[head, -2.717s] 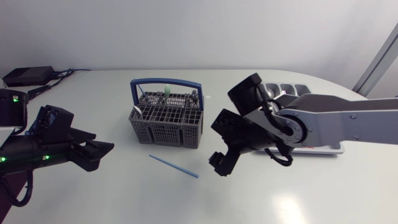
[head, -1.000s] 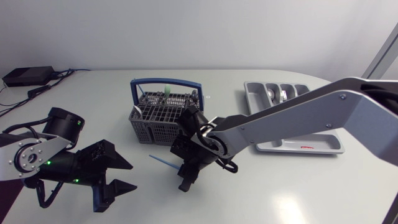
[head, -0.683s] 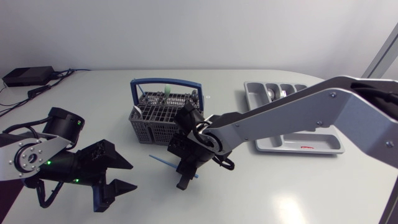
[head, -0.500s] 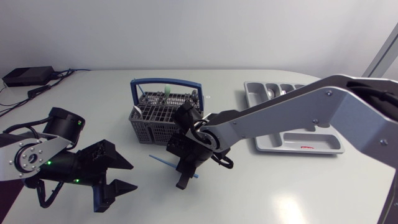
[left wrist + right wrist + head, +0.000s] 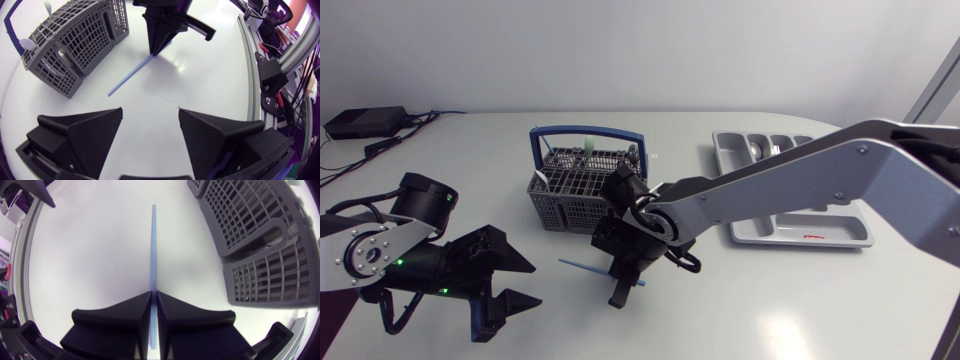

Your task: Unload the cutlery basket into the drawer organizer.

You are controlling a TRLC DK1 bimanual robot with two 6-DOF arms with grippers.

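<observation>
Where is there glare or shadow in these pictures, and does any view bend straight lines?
Head view: a soft glare patch on the white table; shadows are faint. Left wrist view: the walls of the grey plastic cutlery basket look bowed by the fisheye lens. Right wrist view: the thin light-blue stick in the right claw looks straight, with hardly any shadow.
</observation>
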